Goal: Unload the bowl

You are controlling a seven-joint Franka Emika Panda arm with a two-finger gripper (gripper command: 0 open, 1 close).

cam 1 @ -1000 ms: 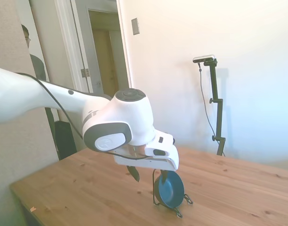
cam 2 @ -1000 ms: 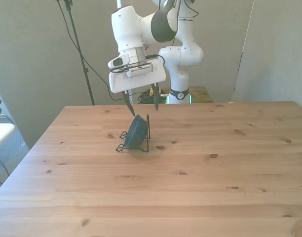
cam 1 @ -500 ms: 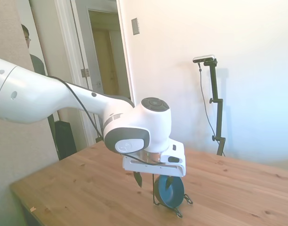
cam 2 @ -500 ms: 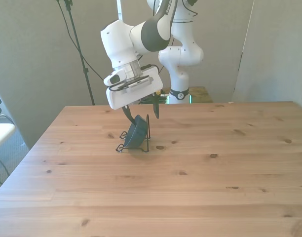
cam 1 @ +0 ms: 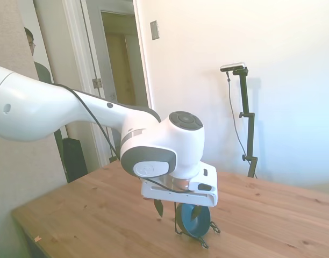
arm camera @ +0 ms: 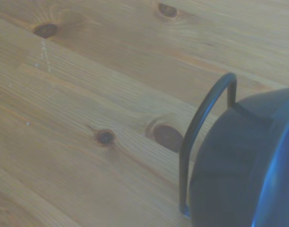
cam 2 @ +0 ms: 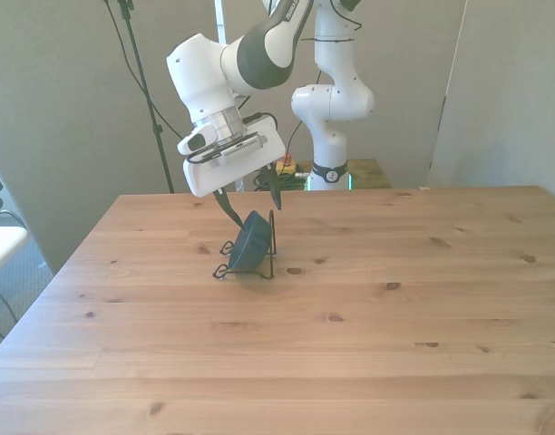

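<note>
While one bowl (cam 2: 251,243) leans in one wire stand (cam 2: 270,249), the claw (cam 2: 249,201) hangs open, empty.

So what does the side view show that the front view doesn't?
Only the side view shows a doorway with a person standing by it, and the bowl's round blue inside facing the camera.

Only the front view shows the arm's base behind the table, and the bowl edge-on, leaning in the wire stand.

Both show the open gripper poised over the bowl's rim, one finger on each side, with the bowl not yet lifted out of the stand.
</note>
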